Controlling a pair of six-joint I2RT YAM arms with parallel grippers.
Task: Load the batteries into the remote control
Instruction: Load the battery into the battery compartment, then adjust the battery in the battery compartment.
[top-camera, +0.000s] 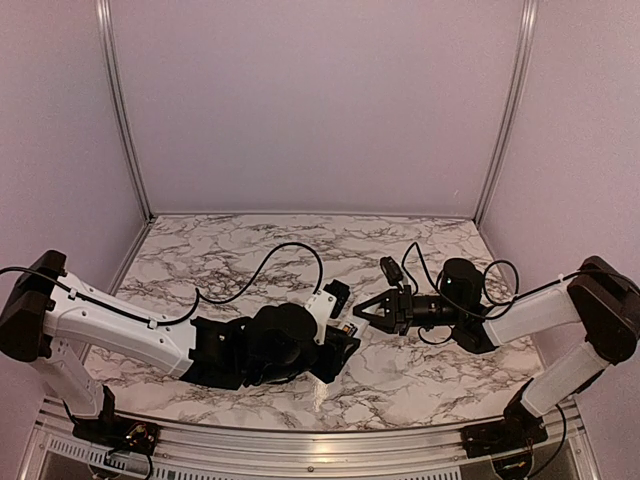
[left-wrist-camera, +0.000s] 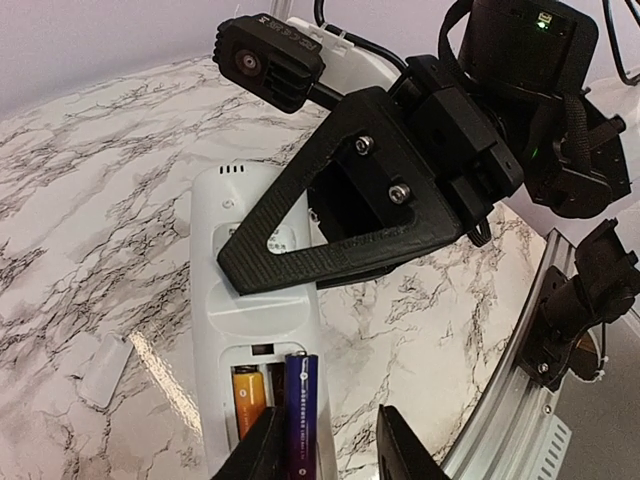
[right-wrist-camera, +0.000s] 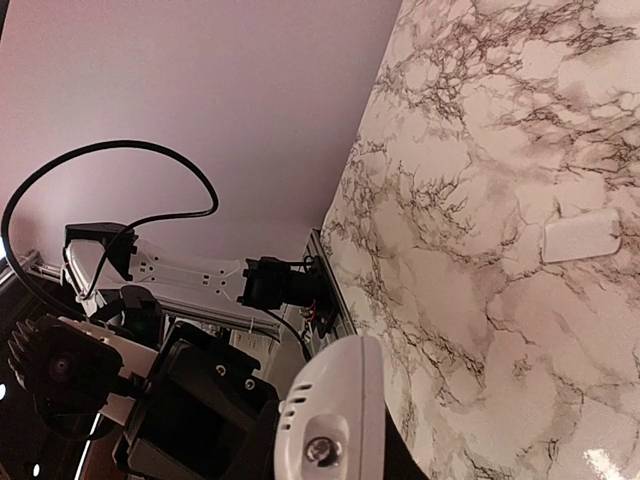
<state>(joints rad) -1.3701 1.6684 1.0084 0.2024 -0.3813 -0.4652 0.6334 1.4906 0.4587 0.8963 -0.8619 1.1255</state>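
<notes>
From overhead, the white rectangular plastic remote control (left-wrist-camera: 255, 320) is all but hidden under the two black wrists that meet at mid-table. Its screen side cannot be seen in any view. Only the left wrist camera shows it plainly: back up, battery bay open at the near end.

A slim orange-copper battery (left-wrist-camera: 246, 398) lies in the bay. A slim dark blue battery (left-wrist-camera: 301, 400) lies alongside it, its lower end cut off by the frame; whether it is fully seated cannot be made out.

The left gripper (left-wrist-camera: 333, 415) is partly spread. One finger (left-wrist-camera: 262, 450) touches the dark blue battery's side, and the other (left-wrist-camera: 410, 445) stands apart, off the remote control's edge, so nothing is pinched.

The right gripper (left-wrist-camera: 245, 258), rolled on its side, is closed on the remote control. Its triangular upper finger (left-wrist-camera: 330, 245) lies across the back above the bay, and the lower finger is hidden beneath. In its own wrist view the handset's slotted, rounded end (right-wrist-camera: 335, 400) fills the gap.

A small white rounded plastic battery cover (left-wrist-camera: 105, 368) lies on the grey-veined marble table (top-camera: 250, 240), well apart from the remote control. The right arm's black wrist camera (left-wrist-camera: 265, 60) juts over the handset's far end.
</notes>
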